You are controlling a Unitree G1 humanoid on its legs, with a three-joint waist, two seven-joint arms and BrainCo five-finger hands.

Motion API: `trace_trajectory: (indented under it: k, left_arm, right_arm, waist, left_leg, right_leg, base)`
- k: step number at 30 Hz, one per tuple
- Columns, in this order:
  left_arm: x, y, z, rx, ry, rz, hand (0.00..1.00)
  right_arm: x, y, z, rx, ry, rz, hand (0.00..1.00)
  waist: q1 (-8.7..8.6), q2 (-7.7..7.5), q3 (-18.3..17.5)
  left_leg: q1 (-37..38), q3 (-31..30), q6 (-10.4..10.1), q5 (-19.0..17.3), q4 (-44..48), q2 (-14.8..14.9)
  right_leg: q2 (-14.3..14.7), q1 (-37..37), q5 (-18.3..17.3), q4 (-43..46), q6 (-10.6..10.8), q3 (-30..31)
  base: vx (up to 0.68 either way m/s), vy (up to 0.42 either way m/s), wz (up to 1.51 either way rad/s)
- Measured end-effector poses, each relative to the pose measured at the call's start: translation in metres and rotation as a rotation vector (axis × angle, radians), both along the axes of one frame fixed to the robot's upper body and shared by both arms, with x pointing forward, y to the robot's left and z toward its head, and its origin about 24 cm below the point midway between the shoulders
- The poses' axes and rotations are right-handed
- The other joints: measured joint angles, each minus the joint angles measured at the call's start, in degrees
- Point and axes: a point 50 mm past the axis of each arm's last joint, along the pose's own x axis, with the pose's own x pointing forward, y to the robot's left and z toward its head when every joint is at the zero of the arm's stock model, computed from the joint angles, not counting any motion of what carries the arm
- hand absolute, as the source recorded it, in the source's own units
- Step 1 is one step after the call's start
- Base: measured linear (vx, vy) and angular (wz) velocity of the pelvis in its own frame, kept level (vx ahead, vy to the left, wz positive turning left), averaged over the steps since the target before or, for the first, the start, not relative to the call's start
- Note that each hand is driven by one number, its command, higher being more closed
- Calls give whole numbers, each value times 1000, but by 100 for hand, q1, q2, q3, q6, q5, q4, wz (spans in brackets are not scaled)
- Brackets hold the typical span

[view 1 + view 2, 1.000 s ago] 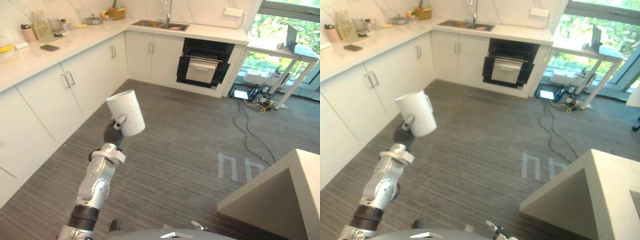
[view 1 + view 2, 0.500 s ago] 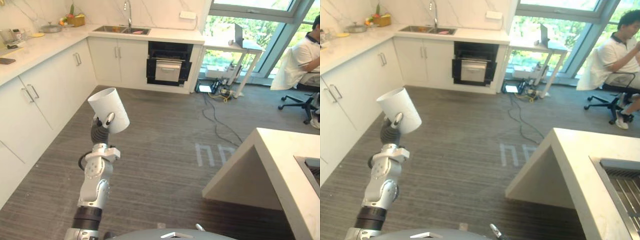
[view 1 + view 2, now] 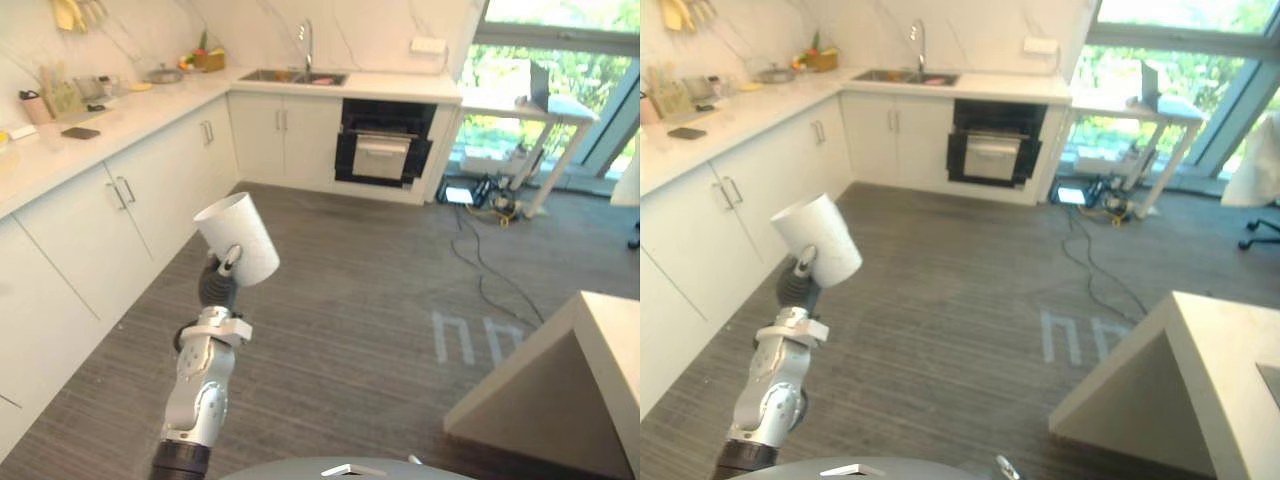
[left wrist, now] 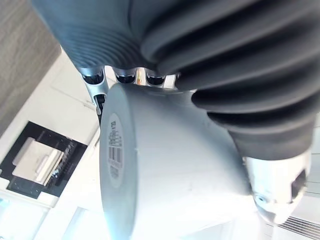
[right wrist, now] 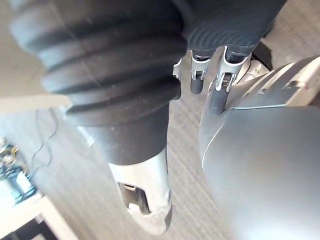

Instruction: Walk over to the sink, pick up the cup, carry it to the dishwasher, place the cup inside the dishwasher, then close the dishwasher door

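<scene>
Plain white cup (image 3: 237, 236). The left hand (image 3: 228, 265) has a dark ribbed cover and silver thumb. Grey floor (image 3: 350, 300) with fine pale stripes and two whitish marks. White cabinets (image 3: 90, 215), white table (image 3: 130, 105). Black dishwasher (image 3: 383, 150) with a pale door panel.

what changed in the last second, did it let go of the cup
No. The view swung right, then back left: the camera turned, not the things. The left robot hand stays curled round the white cup, held up and tilted, the sink still across the room.

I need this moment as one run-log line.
phase: carry | left hand: shut on cup | right hand: idle | dishwasher: far ahead
</scene>
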Motion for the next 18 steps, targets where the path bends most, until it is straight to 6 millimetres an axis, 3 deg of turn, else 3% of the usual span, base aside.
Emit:
trace_trajectory:
  k: [1, 2, 3, 4, 5, 6, 7, 8, 9, 10, 11, 12, 13, 14, 15, 16, 17, 18]
  left_arm:
    - [0, 5, 9, 8, -41, 7, 100]
    - [1, 6, 19, 25, -87, -5, 100]
    - [1, 6, 23, 35, -110, -21, 100]
    - [-1, 4, 30, 50, -143, -51, 100]
    - [-2, 5, 38, 68, -181, -77, 100]
    - [-2, 3, 43, 59, -204, -82, 100]
    - [-3, -3, 45, 35, -218, -100, 100]
    - [-6, -7, 45, 23, -221, -121, 100]
    - [-8, -8, 45, 27, -225, -130, 100]
    - [-9, -9, 48, 28, -237, -143, 100]
    - [-10, -11, 50, 23, -246, -151, 100]
    - [-12, -12, 55, 26, -268, -166, 100]
    - [-14, -14, 61, 19, -297, -179, 100]
    - [-14, -17, 61, 8, -298, -187, 100]
    - [-15, -19, 60, -3, -289, -198, 100]
    - [-15, -20, 60, -7, -289, -199, 100]
    - [-14, -19, 60, -11, -291, -189, 100]
    - [-15, -16, 60, -10, -288, -176, 100]
  right_arm:
    - [9, 11, 0, 14, -28, 26, 0]
    - [16, 23, 1, 31, -56, 50, 0]
    - [19, 29, 1, 44, -68, 50, 0]
    - [24, 32, 3, 36, -94, 49, 0]
    - [24, 40, 3, 39, -96, 71, 0]
    - [29, 42, 5, 39, -116, 87, 0]
    - [34, 34, 9, 11, -144, 94, 0]
    - [37, 29, 11, -12, -161, 113, 0]
    - [35, 25, 11, -24, -157, 121, 0]
    - [31, 26, 10, -20, -144, 121, 0]
    - [29, 24, 10, -22, -138, 121, 0]
    - [23, 23, 9, -24, -117, 116, 0]
    - [21, 21, 9, -31, -113, 111, 0]
    - [21, 17, 10, -44, -113, 116, 0]
    - [21, 13, 12, -56, -121, 119, 0]
    - [19, 12, 12, -62, -121, 120, 0]
    - [14, 10, 12, -69, -114, 123, 0]
    - [13, 10, 12, -72, -111, 130, 0]
  waist:
    - [-30, -99, 33]
    - [-40, -196, 82]
    - [-31, -219, 96]
    - [-27, -249, 101]
    - [-53, -499, 68]
    - [-87, -515, 150]
    - [-76, -243, 366]
    - [8, -80, 401]
    - [-15, -51, 413]
    - [-53, 54, 308]
    - [-72, 90, 227]
    - [-100, 50, 87]
    - [-146, 130, 92]
    - [-126, 236, 114]
    - [-130, 441, 141]
    - [-135, 432, 102]
    - [-101, 440, 65]
    - [-58, 474, 46]
  left_leg:
    - [118, -4, 37, -93, 33, 65]
    - [90, -3, 34, -151, 77, 156]
    - [56, 2, 33, -157, 73, 190]
    - [18, 19, 30, -183, -35, 195]
    - [73, 64, 0, -173, -76, -126]
    - [-24, 51, 54, -331, 450, -131]
    - [103, 119, -55, -765, 779, -22]
    - [228, 164, -93, -924, 827, -15]
    - [271, 146, -140, -1020, 858, -8]
    - [314, 21, -171, -1110, 845, 35]
    - [334, -68, -181, -1138, 750, 48]
    - [475, -210, -120, -1258, 700, 58]
    - [189, -413, -84, -1479, 2079, 110]
    - [45, -473, -124, -1368, 3378, 154]
    - [-59, -450, -240, -971, 4155, 250]
    - [-169, -452, -319, -783, 4379, 353]
    - [-478, -376, -241, -70, 4879, 481]
    - [-625, -275, -46, 418, 5095, 591]
  right_leg:
    - [140, -168, -629, 78, 132, -205]
    - [354, -286, -983, -414, 278, -595]
    - [469, -290, -1010, -904, 344, -788]
    - [734, -147, -933, -2273, 436, -988]
    - [738, -65, -821, -3468, 370, -922]
    - [731, -19, -438, -3472, 205, -894]
    - [749, 94, -317, -3285, 246, -893]
    - [734, 66, -316, -2941, 240, -818]
    - [736, 56, -320, -2803, 213, -779]
    - [779, 61, -451, -2635, -15, -804]
    - [825, 60, -531, -2606, -49, -855]
    - [867, 121, -694, -2673, -131, -993]
    - [964, 219, -808, -2682, -255, -1120]
    - [1088, 380, -906, -2674, -312, -1144]
    - [1241, 557, -1043, -2658, -318, -1244]
    - [1288, 608, -1103, -2656, -307, -1304]
    - [1401, 733, -1201, -2734, -324, -1340]
    - [1462, 837, -1208, -2888, -337, -1318]
  base:
    - [83, -17, 10]
    - [66, -20, 15]
    - [89, -75, 24]
    - [167, -81, 25]
    - [246, -107, 38]
    - [344, -84, 37]
    - [280, -67, 5]
    - [208, -57, -13]
    - [125, -78, -8]
    - [127, -98, 17]
    - [230, -153, 22]
    - [252, -127, 20]
    - [324, -139, 12]
    - [356, -117, 11]
    - [321, -115, 6]
    - [313, -154, 9]
    - [224, -141, -2]
    - [289, -170, -32]
